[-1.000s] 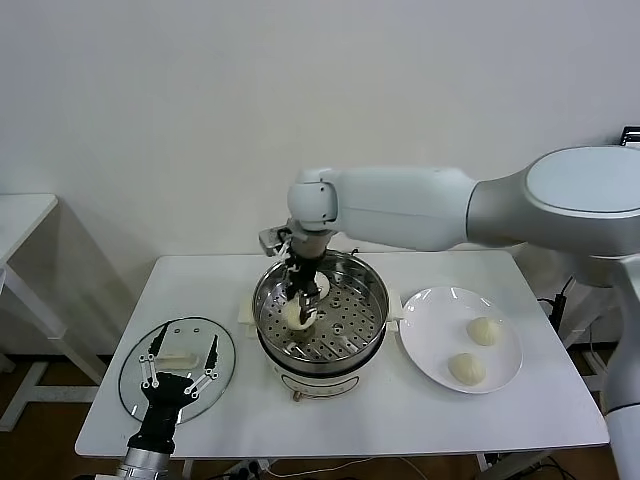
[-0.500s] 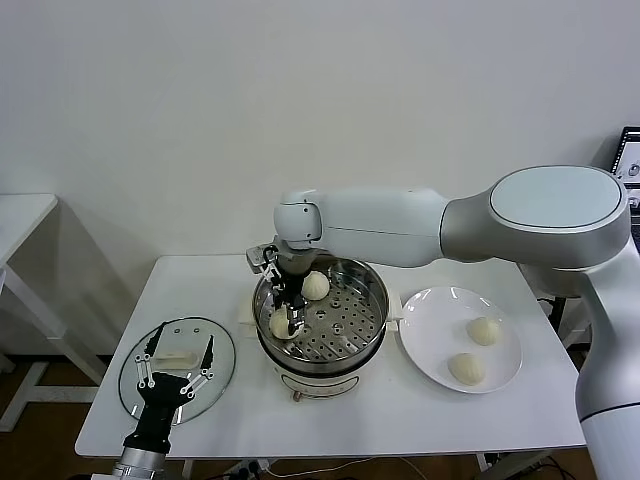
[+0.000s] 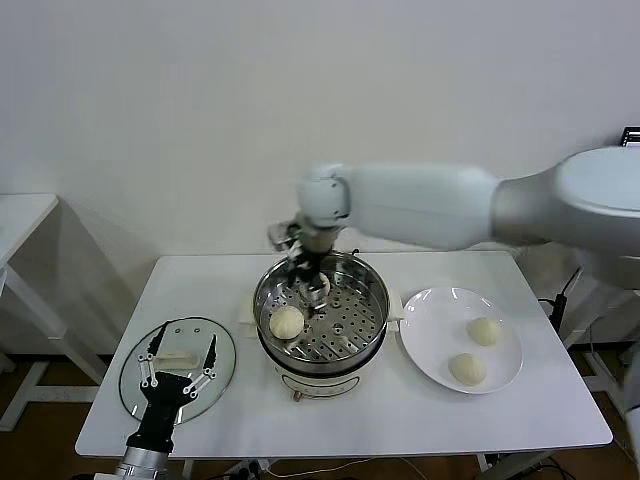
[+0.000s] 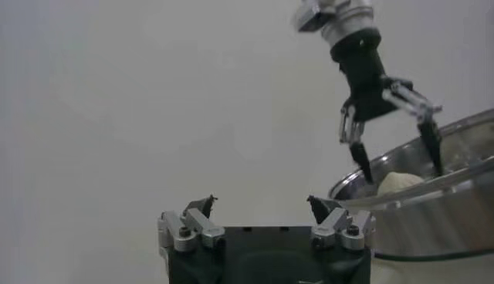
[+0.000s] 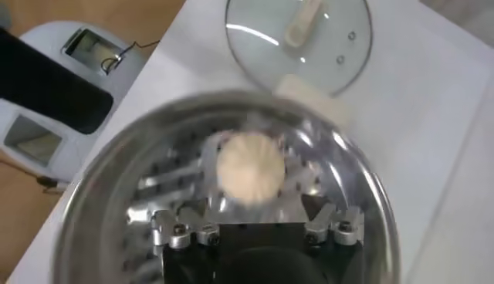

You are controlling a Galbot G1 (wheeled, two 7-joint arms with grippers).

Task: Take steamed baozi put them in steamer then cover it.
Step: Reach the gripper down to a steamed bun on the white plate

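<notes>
One baozi (image 3: 286,321) now lies freed at centre frame in the steamer (image 3: 372,300); the right gripper (image 3: 311,286), claw spread, has lifted. Two wait on the plate (image 3: 432,350) at right.

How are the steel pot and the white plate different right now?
The steamer is a deep, shiny steel pot with a perforated tray; the plate beside it is flat and white. The right gripper hangs open over the steamer; nothing hangs over the plate. The steamer shows one bun plainly, the plate two. Both are round and stand on the white table.
</notes>
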